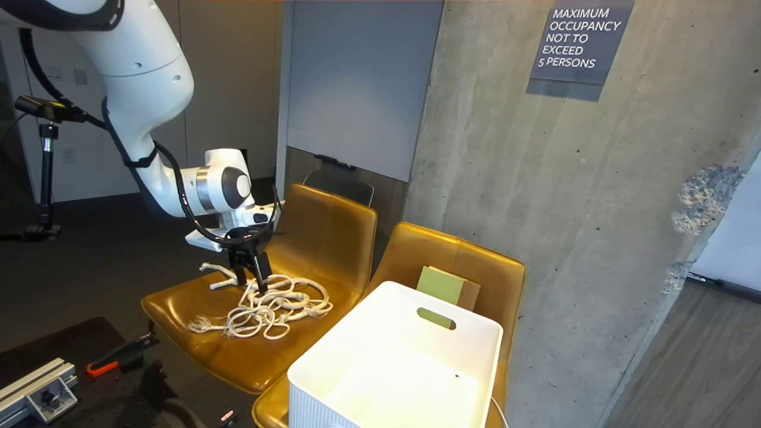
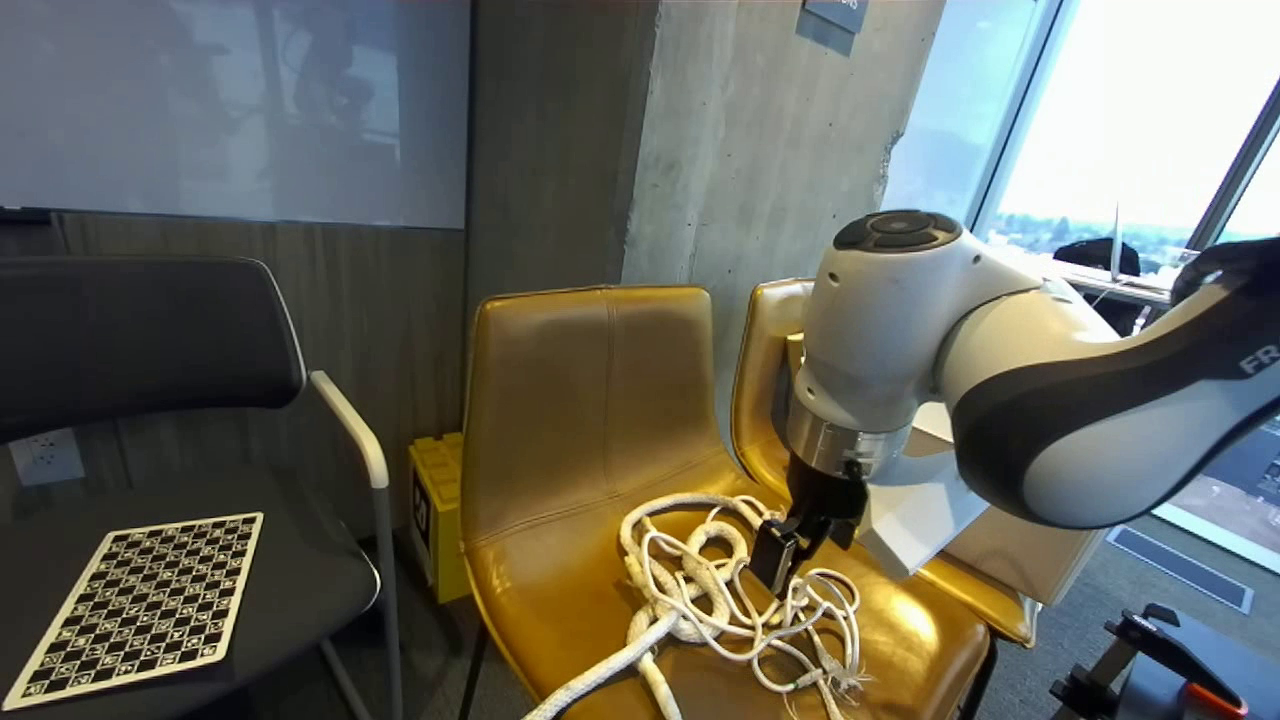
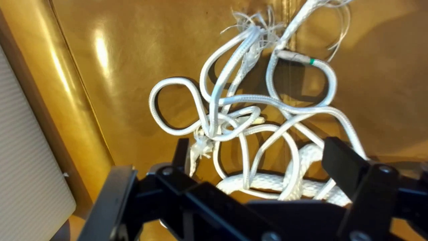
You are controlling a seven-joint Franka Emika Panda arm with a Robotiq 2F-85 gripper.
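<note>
My gripper [image 3: 260,159] is open, with its two black fingers wide apart and nothing held between them. It points down over a tangled white rope [image 3: 230,184], with thick braided and thin cord parts and frayed ends. The rope lies on the seat of a tan leather chair [image 3: 133,57]. In both exterior views the gripper [image 1: 252,284] [image 2: 800,555] is just above or among the rope loops [image 1: 321,306] [image 2: 625,655]. I cannot tell whether the fingertips touch the rope. The part of the rope beneath the gripper body is hidden in the wrist view.
A white bin [image 1: 395,351] stands on a second tan chair beside it, with a green book [image 1: 440,285] behind. A black chair [image 2: 300,520] holds a checkered board [image 2: 150,600]. A yellow box [image 2: 440,520] stands behind. A clamp [image 1: 122,356] and metal rail [image 1: 35,389] are nearby.
</note>
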